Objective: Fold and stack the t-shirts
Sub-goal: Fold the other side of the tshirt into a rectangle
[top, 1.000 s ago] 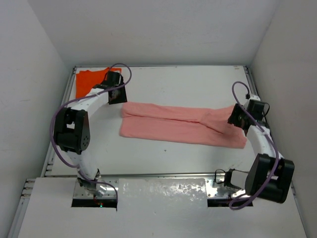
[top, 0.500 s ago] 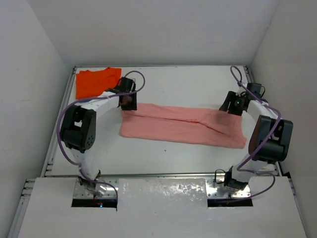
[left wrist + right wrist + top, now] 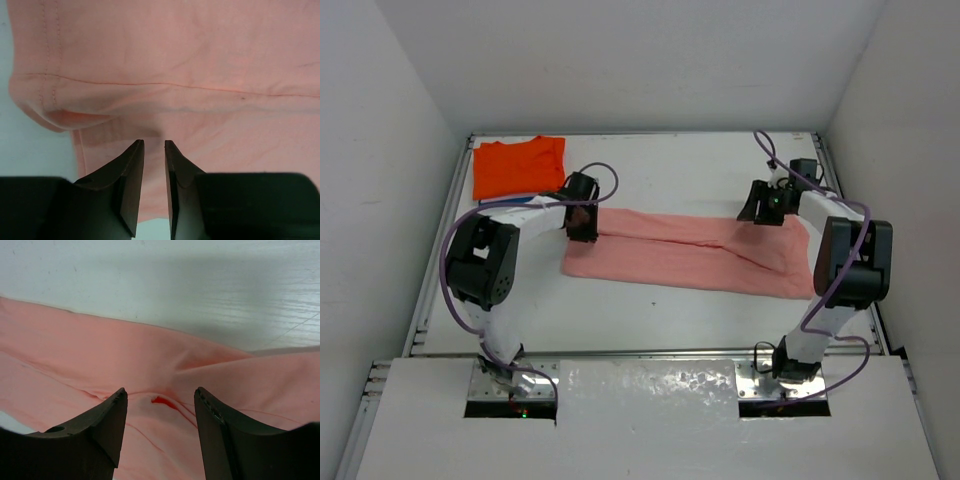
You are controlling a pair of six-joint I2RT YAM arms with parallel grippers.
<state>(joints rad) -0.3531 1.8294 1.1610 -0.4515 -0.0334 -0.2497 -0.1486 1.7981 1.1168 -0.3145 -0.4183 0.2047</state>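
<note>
Pale salmon-pink cloth t-shirt [image 3: 690, 255], folded into a long strip, across the middle of the white tabletop [image 3: 670, 170]; bright orange cloth t-shirt [image 3: 515, 165] flat in the far left corner, apart from it. At the pink strip's left end, left end effector [image 3: 153, 142] with jaws almost together, tips at the cloth near a stitched hem; not possible to tell if cloth is pinched. Near the right end, right end effector [image 3: 160, 390] with jaws wide apart, over a crease.

Bright, even light throughout, with soft shadows on the table [image 3: 200, 315] and slightly blurred wrist close-ups.
</note>
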